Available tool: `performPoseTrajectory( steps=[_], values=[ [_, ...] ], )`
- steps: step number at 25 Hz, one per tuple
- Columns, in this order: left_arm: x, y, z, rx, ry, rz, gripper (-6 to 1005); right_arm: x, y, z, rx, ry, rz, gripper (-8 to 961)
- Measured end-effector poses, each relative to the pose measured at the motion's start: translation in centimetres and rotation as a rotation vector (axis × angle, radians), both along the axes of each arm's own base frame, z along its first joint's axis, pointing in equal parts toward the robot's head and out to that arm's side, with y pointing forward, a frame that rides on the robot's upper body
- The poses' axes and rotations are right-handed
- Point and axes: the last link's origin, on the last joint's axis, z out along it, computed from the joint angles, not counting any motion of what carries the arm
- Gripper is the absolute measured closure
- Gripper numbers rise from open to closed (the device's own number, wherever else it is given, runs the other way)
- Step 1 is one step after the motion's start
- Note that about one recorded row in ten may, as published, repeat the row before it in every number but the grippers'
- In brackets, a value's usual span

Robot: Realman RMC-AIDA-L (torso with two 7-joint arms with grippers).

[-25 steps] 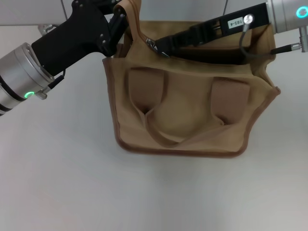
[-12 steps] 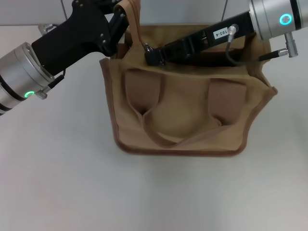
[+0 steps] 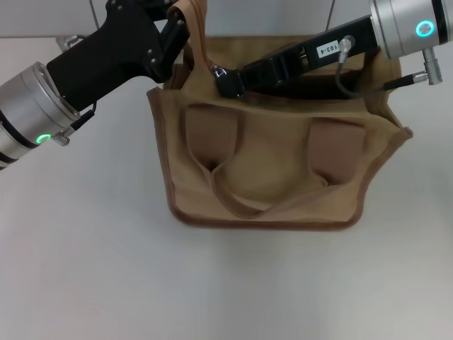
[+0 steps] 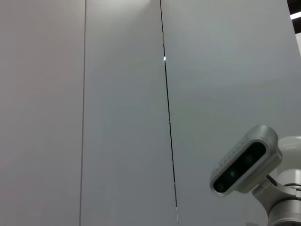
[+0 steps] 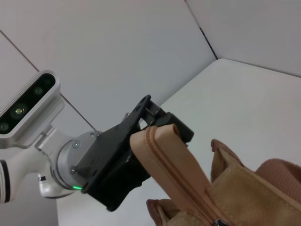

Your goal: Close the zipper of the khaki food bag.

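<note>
The khaki food bag (image 3: pixel 269 163) stands on the white table, with its wide strap handles hanging down the near side. My left gripper (image 3: pixel 177 32) is at the bag's far left corner, shut on the tan end tab of the zipper (image 5: pixel 181 181) and holding it up. The right wrist view shows the same grip (image 5: pixel 143 134). My right gripper (image 3: pixel 223 79) reaches across the bag's top from the right. It is shut at the small silver pull tab (image 3: pixel 216 70), close to the left end of the bag's top.
The white table (image 3: pixel 85 269) lies in front and to the left of the bag. A grey wall is behind it. The left wrist view shows only wall panels and the right arm's wrist camera (image 4: pixel 244 162).
My right gripper has barely moved, and the pull tab is still at about the same place. The bag's top left corner has shifted slightly. The left arm has held still.
</note>
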Motion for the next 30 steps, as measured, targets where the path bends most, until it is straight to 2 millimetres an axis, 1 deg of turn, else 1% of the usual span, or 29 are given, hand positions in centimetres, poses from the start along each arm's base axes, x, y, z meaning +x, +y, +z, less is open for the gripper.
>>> performPoseTrajectory(
  steps=[6, 10, 14, 19, 26, 30],
  values=[
    [0.0, 0.1, 0.0, 0.002, 0.002, 0.005, 978, -0.4, -0.2, 0.6, -0.002, -0.003, -0.006, 861],
    [-0.1, 0.1, 0.0, 0.002, 0.003, 0.006, 978, -0.8, -0.3, 1.2, 0.005, -0.006, -0.003, 887],
    [-0.1, 0.1, 0.0, 0.003, 0.003, 0.005, 978, -0.9, -0.3, 1.2, 0.003, -0.019, -0.009, 931],
    [0.0, 0.2, -0.1, 0.004, 0.005, 0.006, 978, -0.7, -0.2, 1.2, 0.008, -0.031, -0.018, 939],
    [0.0, 0.2, -0.1, 0.006, 0.009, 0.01, 979, -0.4, 0.2, 0.9, 0.002, -0.029, -0.051, 918],
    [0.0, 0.2, -0.1, 0.008, 0.01, 0.009, 979, -0.6, 0.3, 0.8, -0.003, -0.027, -0.056, 905]
  ],
)
